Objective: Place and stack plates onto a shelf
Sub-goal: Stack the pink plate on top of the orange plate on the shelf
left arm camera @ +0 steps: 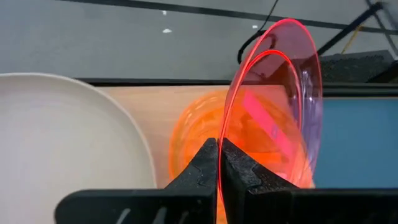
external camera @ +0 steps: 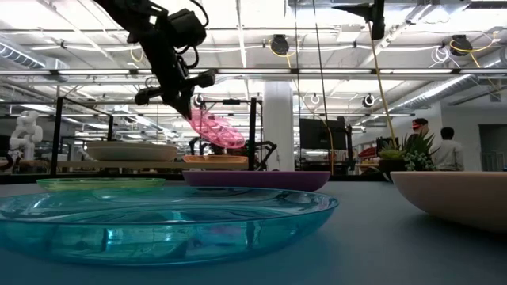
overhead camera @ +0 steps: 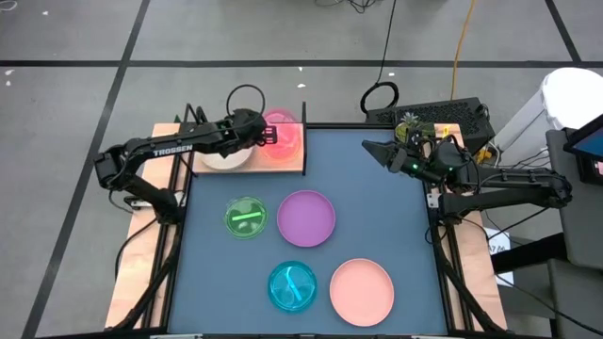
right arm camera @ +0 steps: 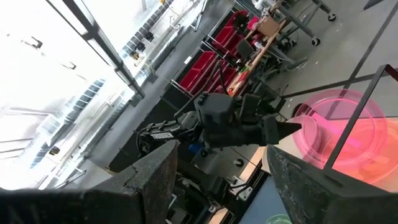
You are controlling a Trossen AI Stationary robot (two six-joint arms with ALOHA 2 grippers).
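My left hand (overhead camera: 267, 133) is pinched shut on the rim of the magenta plate (overhead camera: 282, 132), holding it tilted on edge above the shelf (overhead camera: 283, 162). In the left wrist view both fingers (left arm camera: 202, 168) meet on the rim and the plate (left arm camera: 280, 99) rises away from them. Directly under it, flat on the shelf board, lies the orange plate (left arm camera: 205, 137). At 9 o'clock of the orange one, on the same shelf, sits the cream plate (overhead camera: 224, 158), just beside it. Low view: magenta plate (external camera: 215, 128) hangs slanted, clear above the orange plate (external camera: 215, 161); whether their edges touch, can't tell.

My right hand (overhead camera: 375, 149) hovers over the surface (overhead camera: 377, 226) at the 2 o'clock corner, fingers apart, holding nothing, well away from every plate.

On the surface: green plate (overhead camera: 245, 217) at centre-left, purple plate (overhead camera: 305, 217) just at its 3 o'clock, teal plate (overhead camera: 292, 286) at 6 o'clock, pink plate (overhead camera: 362, 290) at its 3 o'clock, near it. None of these touch a hand.
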